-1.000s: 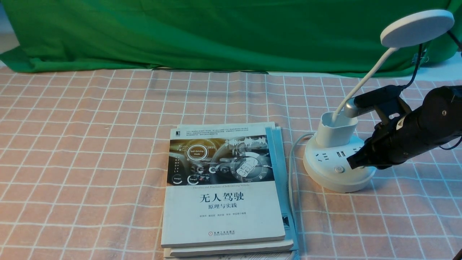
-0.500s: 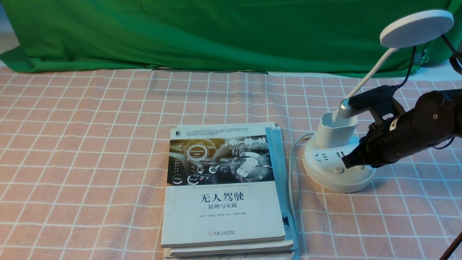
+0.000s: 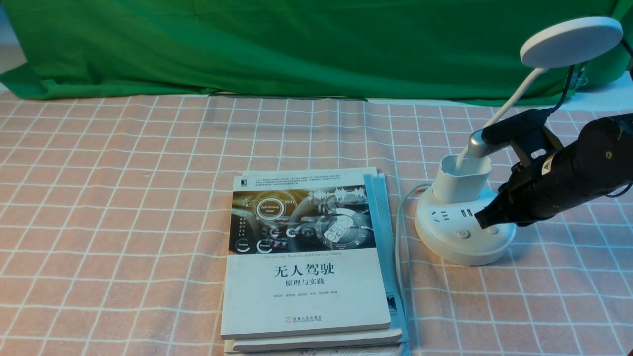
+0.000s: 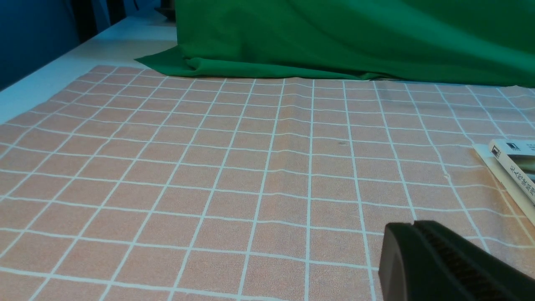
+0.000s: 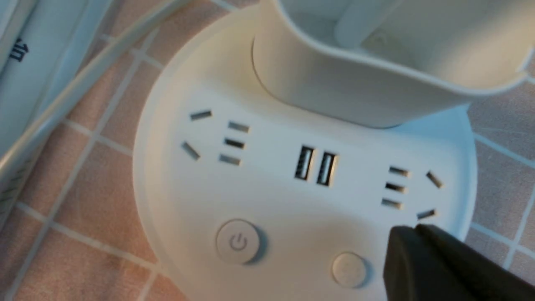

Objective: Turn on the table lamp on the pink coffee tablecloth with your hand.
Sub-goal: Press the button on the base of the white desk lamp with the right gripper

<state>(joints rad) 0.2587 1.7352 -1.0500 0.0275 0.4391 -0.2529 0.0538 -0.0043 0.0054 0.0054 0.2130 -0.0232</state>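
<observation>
- My right hand (image 5: 413, 230) has its two black fingers pressed together into one point, with nothing between them.
- That point sits over the front edge of the lamp base, just beside the plain round button (image 5: 349, 269) and below the right-hand socket slots (image 5: 411, 190). I cannot tell if it touches the plastic.
- The power button (image 5: 238, 241) lies further along the rim, apart from the tip.
- The table lamp (image 3: 465, 232) stands upright on the right side of the pink coffee tablecloth (image 3: 123, 198), with its disc head (image 3: 571, 39) high above the arm.
- A white cable (image 3: 398, 232) runs between the base and a stack of books (image 3: 306, 257) at the cloth's middle.
- My left hand (image 4: 411, 228) is also closed tight and empty, well above bare cloth, near a corner of the books.
- A green backdrop (image 3: 296, 44) hangs behind the worktop (image 4: 83, 46).
</observation>
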